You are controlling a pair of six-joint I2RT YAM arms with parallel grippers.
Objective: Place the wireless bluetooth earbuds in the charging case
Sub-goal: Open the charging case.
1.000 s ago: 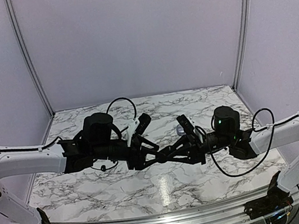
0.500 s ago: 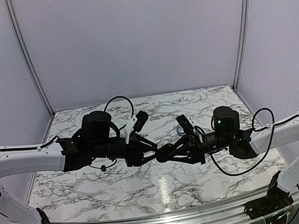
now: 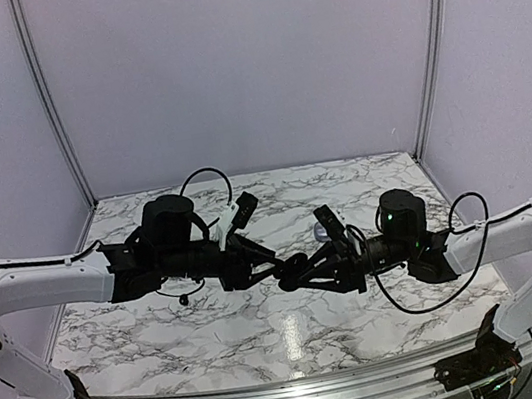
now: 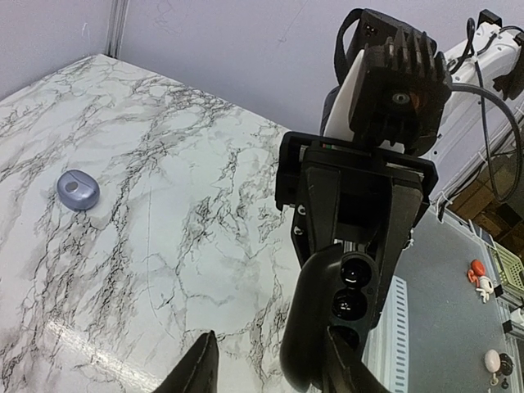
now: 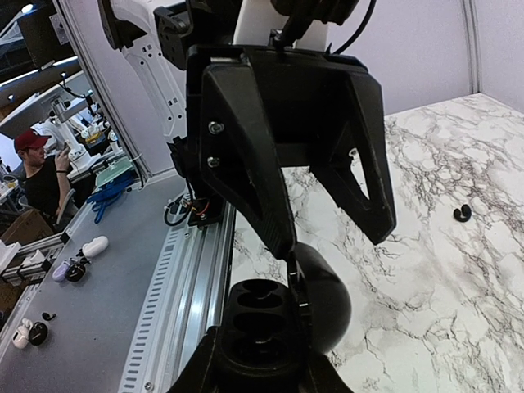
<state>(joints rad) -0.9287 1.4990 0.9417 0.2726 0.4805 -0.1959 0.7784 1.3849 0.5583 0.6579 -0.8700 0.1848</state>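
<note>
My right gripper (image 5: pixel 254 356) (image 3: pixel 306 272) is shut on the black charging case (image 5: pixel 262 327), held above the table with its lid (image 5: pixel 327 299) swung open. The case's sockets (image 4: pixel 352 291) are dark and I cannot tell whether anything sits in them. My left gripper (image 4: pixel 270 372) (image 3: pixel 272 265) is open and straddles the lid. One of its fingers (image 5: pixel 274 213) touches the lid's edge by the hinge, and the other stands apart on the far side. A small black earbud (image 5: pixel 463 213) lies on the marble. The other earbuds are out of view.
A silvery-blue oval case (image 4: pixel 78 190) (image 3: pixel 321 234) lies shut on the marble table (image 3: pixel 268 341) behind the right gripper. A metal rail (image 5: pixel 184 286) runs along the near edge. Beyond it is a bench (image 5: pixel 74 327) with small gadgets and a person.
The left gripper's jaws have narrowed around the open lid, and the left arm has shifted slightly away from the near edge. The right arm and the case have stayed put.
</note>
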